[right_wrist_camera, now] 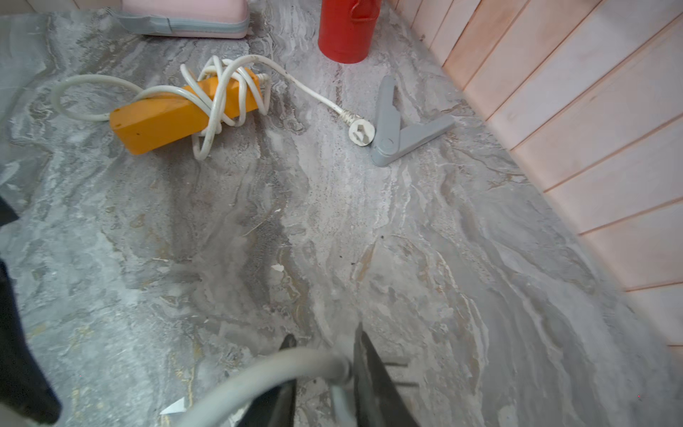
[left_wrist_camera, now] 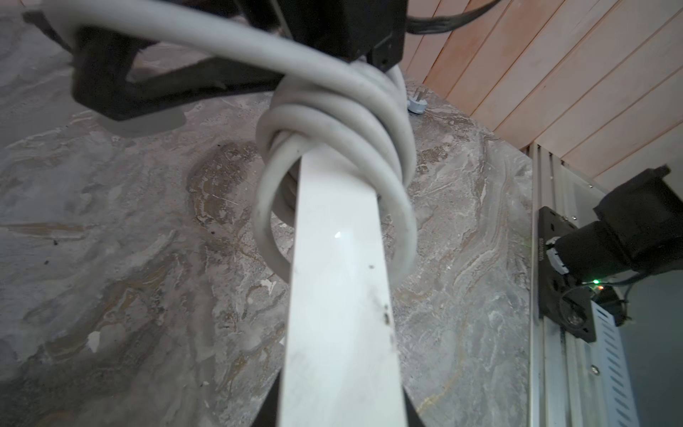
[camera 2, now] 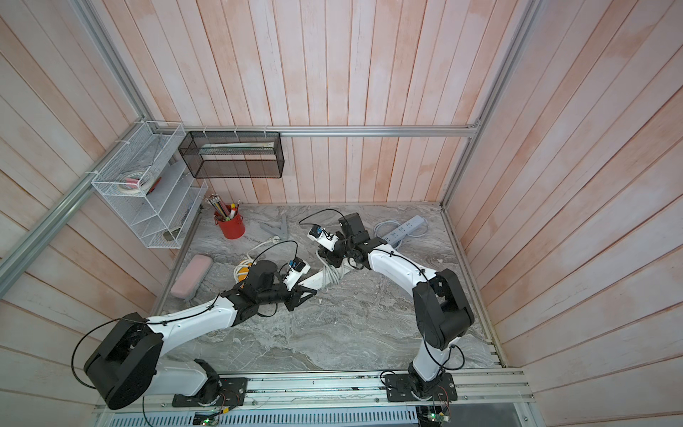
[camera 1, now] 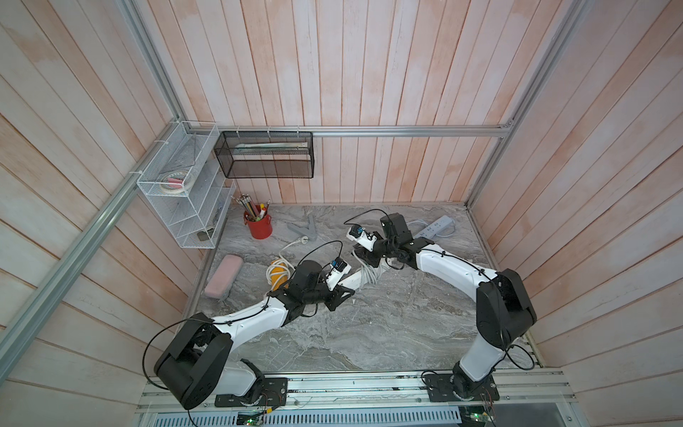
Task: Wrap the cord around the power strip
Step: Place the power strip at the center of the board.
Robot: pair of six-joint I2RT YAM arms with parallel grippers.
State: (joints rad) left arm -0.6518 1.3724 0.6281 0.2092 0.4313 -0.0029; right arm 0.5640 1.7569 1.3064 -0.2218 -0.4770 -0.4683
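Clamping power strip (left_wrist_camera: 336, 258) end in left gripper (left_wrist_camera: 340, 414), with cord (left_wrist_camera: 332, 111) coiled loosely just ahead. Can't confirm grip at right gripper (right_wrist_camera: 325, 377), straddling cord past coils. Risks slack: unravels loops, slips them off far end.

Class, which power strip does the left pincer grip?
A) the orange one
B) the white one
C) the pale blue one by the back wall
B: the left pincer is shut on one end of the white power strip, cord coiled round it; the orange power strip lies apart.
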